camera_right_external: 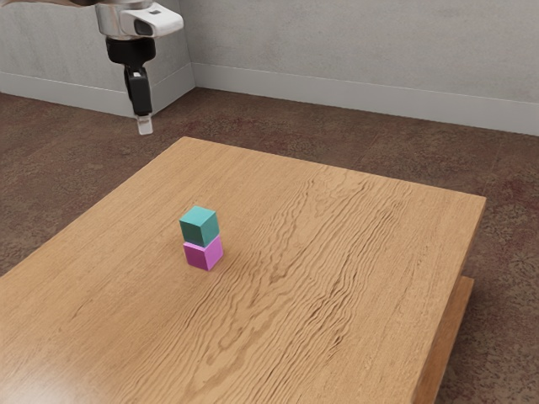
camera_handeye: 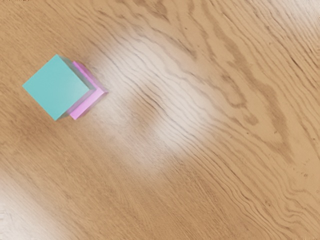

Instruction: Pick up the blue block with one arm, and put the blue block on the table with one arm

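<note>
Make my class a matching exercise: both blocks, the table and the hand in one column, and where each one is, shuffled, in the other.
Column 1
1. Teal block
2. Magenta block
3. Wooden table
4. Hand

Column 2
A. Beneath the whole stack
B. On top of another block
C. Raised in the air, touching no block
D. Directly under another block

Pairs: 1-B; 2-D; 3-A; 4-C

Exterior view: set at the arm's side, above surface point(camera_right_external: 337, 252) height, slanting down across it to brown floor point(camera_right_external: 278, 118) and gray wall point(camera_right_external: 354, 42); stands back, takes in most of the surface plus the claw point(camera_right_external: 145, 125). Wrist view: on the arm's hand, facing down at the wood, nearer; looks about straight down, exact tilt hard to judge with the glare. Shared: teal-blue block point(camera_right_external: 200, 227) stacked on magenta block point(camera_right_external: 204, 253), plus wood grain around them.
</note>
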`<state>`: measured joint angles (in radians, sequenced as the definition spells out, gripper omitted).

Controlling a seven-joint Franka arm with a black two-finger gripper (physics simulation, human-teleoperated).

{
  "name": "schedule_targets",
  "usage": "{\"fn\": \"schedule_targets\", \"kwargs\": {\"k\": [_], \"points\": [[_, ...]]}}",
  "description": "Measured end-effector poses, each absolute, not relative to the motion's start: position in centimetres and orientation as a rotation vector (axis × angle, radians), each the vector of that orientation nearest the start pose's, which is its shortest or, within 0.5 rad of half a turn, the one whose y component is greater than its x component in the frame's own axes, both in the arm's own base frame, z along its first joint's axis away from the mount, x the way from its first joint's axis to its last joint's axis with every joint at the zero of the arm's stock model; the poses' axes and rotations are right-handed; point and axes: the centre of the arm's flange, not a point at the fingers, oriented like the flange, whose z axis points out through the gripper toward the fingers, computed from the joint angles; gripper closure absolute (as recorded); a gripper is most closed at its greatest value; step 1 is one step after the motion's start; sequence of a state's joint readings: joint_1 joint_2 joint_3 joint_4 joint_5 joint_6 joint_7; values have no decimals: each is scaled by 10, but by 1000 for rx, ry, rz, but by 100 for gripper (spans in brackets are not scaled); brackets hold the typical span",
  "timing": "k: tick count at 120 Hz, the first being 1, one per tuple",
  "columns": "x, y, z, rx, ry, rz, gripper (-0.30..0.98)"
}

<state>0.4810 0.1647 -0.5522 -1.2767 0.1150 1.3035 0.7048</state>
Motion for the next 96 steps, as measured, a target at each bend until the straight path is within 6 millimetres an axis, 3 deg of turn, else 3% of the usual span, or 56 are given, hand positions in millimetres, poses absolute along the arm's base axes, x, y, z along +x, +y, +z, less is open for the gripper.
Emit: {"fn": "schedule_targets", "kwargs": {"k": [39, 41, 44, 48, 53, 57, 63, 74, 78, 96], "points": [[568, 6, 660, -2910, 1189, 180, 0], [562, 8, 674, -2900, 1169, 154, 0], [541, 12, 720, -2869, 1111, 51, 0], [517, 13, 761, -2838, 1050, -35, 0], [506, 11, 768, -2834, 1018, -23, 0], [505, 8, 756, -2845, 1009, 30, 0], [512, 3, 715, -2878, 1015, 159, 0], [520, -4, 605, -2943, 1029, 409, 0], [522, -1, 574, -2960, 1016, 455, 0], [542, 35, 503, -3039, 893, 448, 0]]}}
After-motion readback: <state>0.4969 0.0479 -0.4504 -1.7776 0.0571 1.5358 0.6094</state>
